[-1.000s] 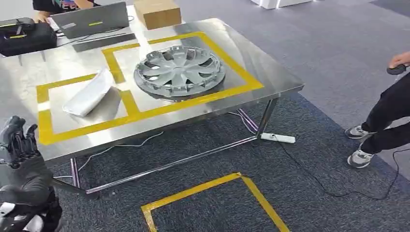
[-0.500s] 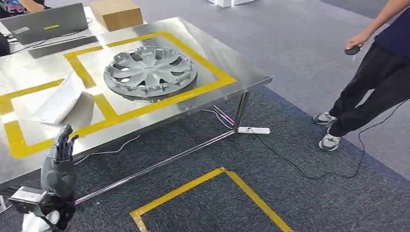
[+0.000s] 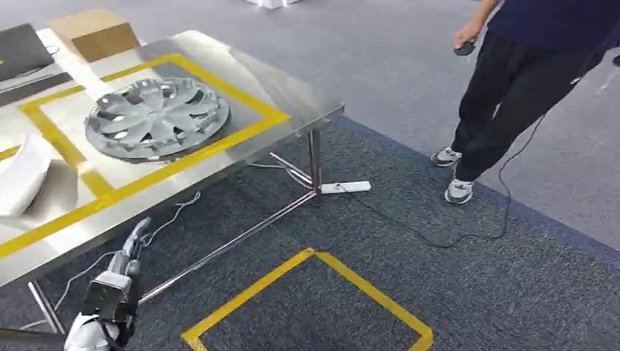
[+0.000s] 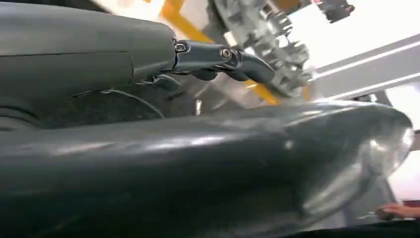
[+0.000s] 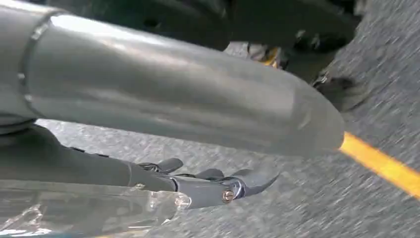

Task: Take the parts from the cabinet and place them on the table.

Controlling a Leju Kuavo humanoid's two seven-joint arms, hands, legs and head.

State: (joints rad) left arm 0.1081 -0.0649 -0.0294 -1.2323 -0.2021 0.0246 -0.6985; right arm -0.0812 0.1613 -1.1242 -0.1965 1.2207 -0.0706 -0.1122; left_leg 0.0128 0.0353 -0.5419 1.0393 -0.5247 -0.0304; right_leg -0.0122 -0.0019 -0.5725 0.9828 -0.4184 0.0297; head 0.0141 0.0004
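Above the left hand (image 3: 134,241), the hubcap (image 3: 157,118) lies tabled.

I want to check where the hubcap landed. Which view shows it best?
The head view: the grey hubcap lies whole and flat on the steel table, inside the yellow tape frame. The left wrist view catches only part of its rim beyond the left hand. The right wrist view faces the carpet.

Hubcap (image 3: 156,118): silver-grey. Table (image 3: 307,110): bare steel, yellow tape outlines. Carpet (image 3: 468,292): dark grey, yellow square. Box (image 3: 95,33): tan.
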